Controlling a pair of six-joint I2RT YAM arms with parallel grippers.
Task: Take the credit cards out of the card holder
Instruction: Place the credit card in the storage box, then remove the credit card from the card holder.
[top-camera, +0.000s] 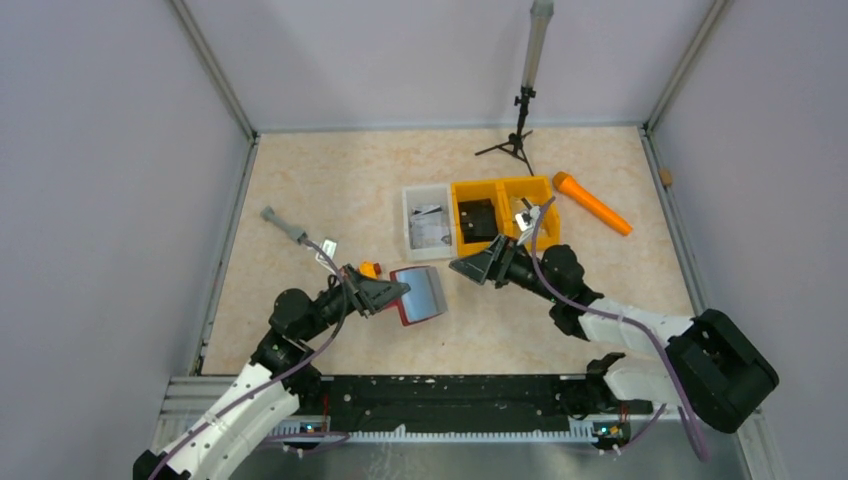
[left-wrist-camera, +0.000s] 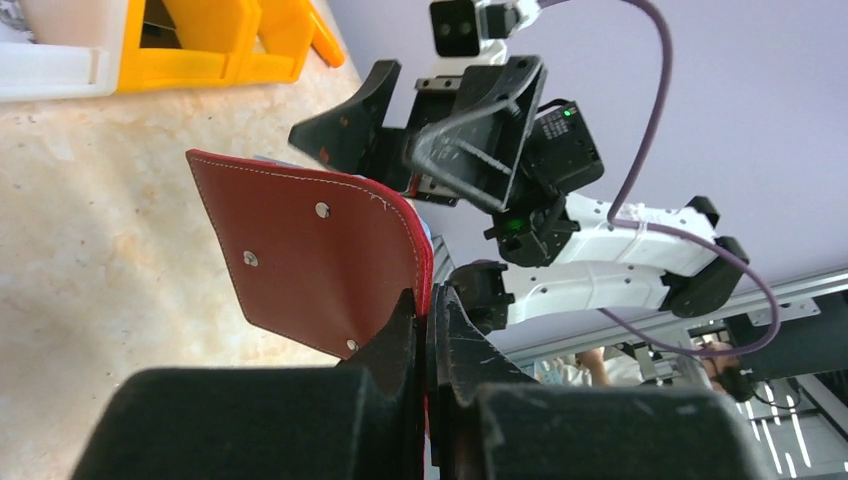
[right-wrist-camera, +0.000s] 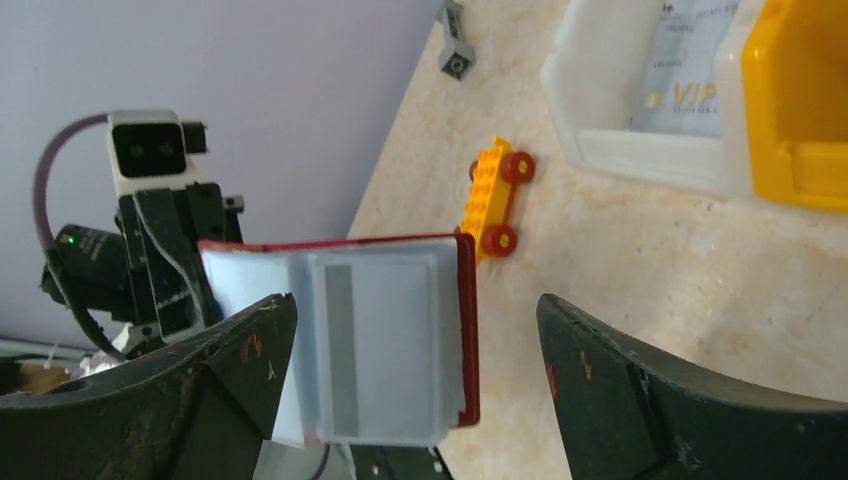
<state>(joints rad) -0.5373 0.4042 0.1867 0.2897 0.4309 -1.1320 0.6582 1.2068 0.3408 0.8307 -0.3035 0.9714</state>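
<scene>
Left gripper (left-wrist-camera: 428, 300) is pinched nearly shut on the rim of the holder (left-wrist-camera: 310, 250), thin maroon edge squeezed between its fingers. The wallet is presented upright, apparently clear of the surface (top-camera: 320, 200), with the stitched outer face toward the left wrist camera. Across from it, the right gripper (right-wrist-camera: 415, 310) is spread wide with nothing in it. From its own camera the holder's pale inside sits framed between the two fingers, and from above the fingertips look near the holder but not touching. You can see the cards (right-wrist-camera: 385, 345) tucked in there, a pale stack with a grey stripe down the top one, and the maroon cover shows along the right edge. A toy block (right-wrist-camera: 497, 197) lies on the surface just behind. By my read, some of the cards are already out, in the white bin. How will they handle? Thin, light, stiff plastic, and slick on the faces, so a shallow nip could slide off. The holder is the opposite, soft and floppy, and it will likely bend toward any pull. Best bet looks like closing on the flat faces of the top card at its exposed edge, then drawing it straight along the pocket. The pocket mouth itself I cannot make out from here.
</scene>
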